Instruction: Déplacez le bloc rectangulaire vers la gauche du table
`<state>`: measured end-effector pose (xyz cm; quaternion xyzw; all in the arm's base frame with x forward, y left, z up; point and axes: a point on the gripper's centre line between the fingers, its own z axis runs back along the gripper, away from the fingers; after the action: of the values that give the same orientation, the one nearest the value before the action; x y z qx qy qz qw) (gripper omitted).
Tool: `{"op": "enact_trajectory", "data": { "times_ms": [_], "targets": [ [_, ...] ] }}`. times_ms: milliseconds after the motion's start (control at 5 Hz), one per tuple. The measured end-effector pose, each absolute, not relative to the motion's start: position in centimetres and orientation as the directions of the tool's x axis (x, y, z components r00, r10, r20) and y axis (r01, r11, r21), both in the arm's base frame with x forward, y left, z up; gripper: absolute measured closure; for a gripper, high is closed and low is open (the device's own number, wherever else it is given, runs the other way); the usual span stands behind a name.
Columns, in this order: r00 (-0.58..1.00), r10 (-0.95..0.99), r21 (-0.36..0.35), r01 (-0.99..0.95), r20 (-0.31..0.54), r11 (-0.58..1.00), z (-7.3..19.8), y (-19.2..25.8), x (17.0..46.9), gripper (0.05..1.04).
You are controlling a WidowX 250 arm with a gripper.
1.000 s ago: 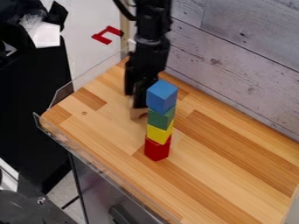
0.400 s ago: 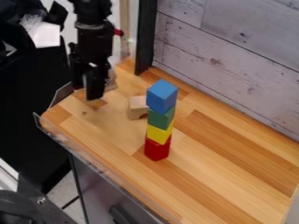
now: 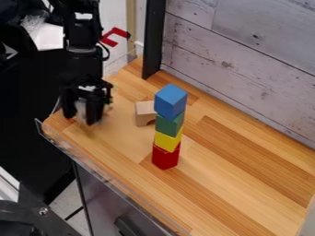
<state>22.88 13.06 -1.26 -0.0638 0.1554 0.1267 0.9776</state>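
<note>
Camera view: the tool (image 3: pixel 81 116) is at the left end of the table (image 3: pixel 209 173), well left of the cube stack (image 3: pixel 169 125), with the arm (image 3: pixel 83 62) above it. Whether it is gripping something, I cannot tell; a pale blur shows at its lower end.

Change: one second back I had the tool right beside the stack, partly over the wooden block. It has since swung left, then nearer the clear rim (image 3: pixel 104 173) along the table's left side. The notched wooden block (image 3: pixel 144 113) did not travel with it. It sits just left of and slightly behind the stack, notch at its lower side, as in the previous frame.

Stack, for reference: blue cube (image 3: pixel 170 100) on top, then green cube (image 3: pixel 168 125), yellow cube (image 3: pixel 168 140), red cube (image 3: pixel 166 157) at the base; upright, unchanged. Beyond it, the pale plank wall (image 3: pixel 246 60) and a black post (image 3: pixel 154 39).

Meaning: if I am holding the rectangular block named, my leftward pass has advanced the task. In that case I would next set it down, here at the table's left end.
</note>
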Motion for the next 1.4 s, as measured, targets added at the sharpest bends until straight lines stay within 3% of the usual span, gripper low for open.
{"op": "enact_trajectory", "data": {
  "times_ms": [800,1000,1200,1400],
  "targets": [
    [0.935,0.182,-0.043,-0.204,-0.303,0.978,-3.1,12.3,24.2,0.437],
    [0.935,0.188,-0.050,-0.212,-0.300,0.976,-3.2,12.2,24.4,0.373],
    [0.932,0.198,-0.061,-0.226,-0.303,0.972,-3.1,11.9,24.2,0.112],
    [0.940,0.220,-0.051,-0.241,-0.262,0.969,-1.5,11.7,23.2,0.087]
  ]
}}
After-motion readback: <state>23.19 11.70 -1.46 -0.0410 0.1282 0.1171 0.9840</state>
